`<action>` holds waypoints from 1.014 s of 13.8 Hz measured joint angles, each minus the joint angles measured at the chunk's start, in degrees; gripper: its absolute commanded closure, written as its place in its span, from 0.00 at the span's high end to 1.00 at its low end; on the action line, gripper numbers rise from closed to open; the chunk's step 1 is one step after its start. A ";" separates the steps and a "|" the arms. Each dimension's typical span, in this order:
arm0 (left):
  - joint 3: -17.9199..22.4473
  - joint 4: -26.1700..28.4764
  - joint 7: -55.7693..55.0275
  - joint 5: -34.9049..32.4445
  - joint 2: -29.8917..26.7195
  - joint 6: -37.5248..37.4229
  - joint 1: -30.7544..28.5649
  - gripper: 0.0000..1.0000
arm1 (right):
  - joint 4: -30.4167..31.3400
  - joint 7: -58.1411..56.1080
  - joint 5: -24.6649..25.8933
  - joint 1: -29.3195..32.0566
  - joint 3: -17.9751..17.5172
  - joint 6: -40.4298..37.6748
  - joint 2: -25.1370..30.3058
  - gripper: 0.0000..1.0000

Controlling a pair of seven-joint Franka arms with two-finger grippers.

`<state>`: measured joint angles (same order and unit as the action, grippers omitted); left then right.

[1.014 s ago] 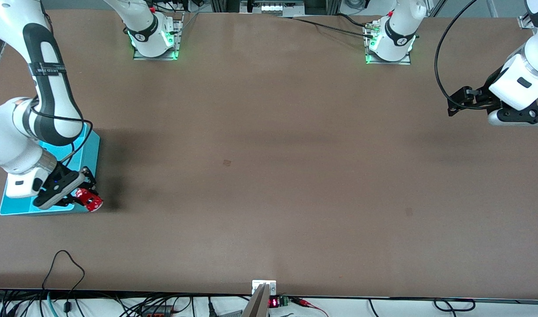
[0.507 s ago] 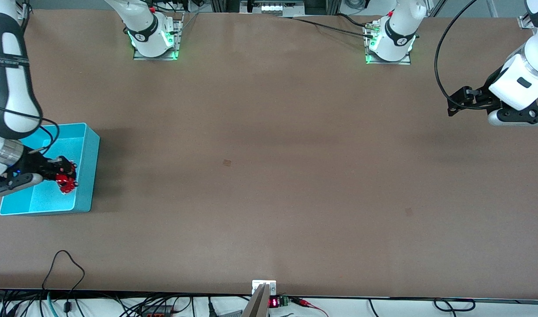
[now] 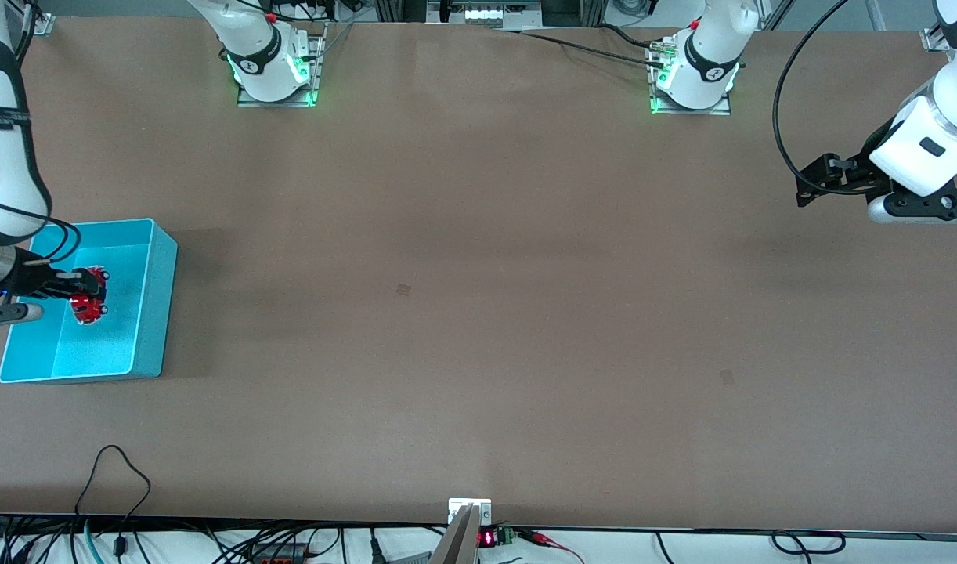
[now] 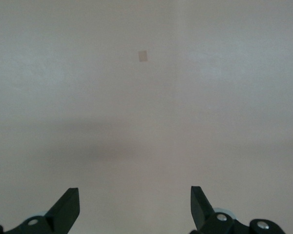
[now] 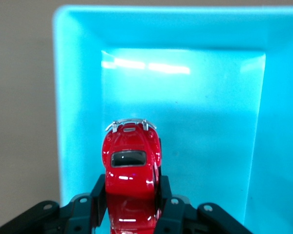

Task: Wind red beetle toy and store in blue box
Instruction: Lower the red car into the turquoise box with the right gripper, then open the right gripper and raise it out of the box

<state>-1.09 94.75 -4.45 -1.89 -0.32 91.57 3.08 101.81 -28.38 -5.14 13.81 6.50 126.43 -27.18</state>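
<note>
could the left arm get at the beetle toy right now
Probably not. The right gripper is shut on the beetle toy over the blue box at the right arm's end of the table, while the left gripper waits, open, over bare table at its own end.

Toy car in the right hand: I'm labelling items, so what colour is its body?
Glossy red, with a silvery end; the right wrist view shows it best.

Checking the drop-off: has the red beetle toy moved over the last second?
Yes. Held in the right end effector, the red beetle toy went from the blue box outer corner to over its floor.
</note>
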 measured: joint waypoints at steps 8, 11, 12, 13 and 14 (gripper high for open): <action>0.00 0.00 0.00 0.00 0.00 -0.04 0.00 1.00 | 0.02 1.64 0.55 0.65 0.04 6.41 -8.23 0.04; 0.00 0.00 0.00 0.00 0.00 -0.04 0.00 1.00 | -0.02 1.63 0.56 1.09 -0.01 8.19 -9.66 0.34; 0.00 0.00 0.00 0.00 0.00 -0.04 0.00 1.00 | -0.08 1.63 0.56 1.09 -0.08 8.47 -9.66 0.62; 0.00 0.00 0.00 0.00 0.00 -0.05 0.00 1.00 | -0.03 1.62 0.56 1.09 -0.16 9.26 -9.76 1.00; 0.00 0.00 0.00 0.00 0.00 -0.05 0.01 1.00 | 0.08 1.49 0.65 1.09 -0.22 10.48 -9.93 1.00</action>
<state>-1.09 94.75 -4.45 -1.89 -0.32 91.52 3.09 101.89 -26.90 -4.49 14.90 6.28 136.92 -37.10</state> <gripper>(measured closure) 0.000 0.493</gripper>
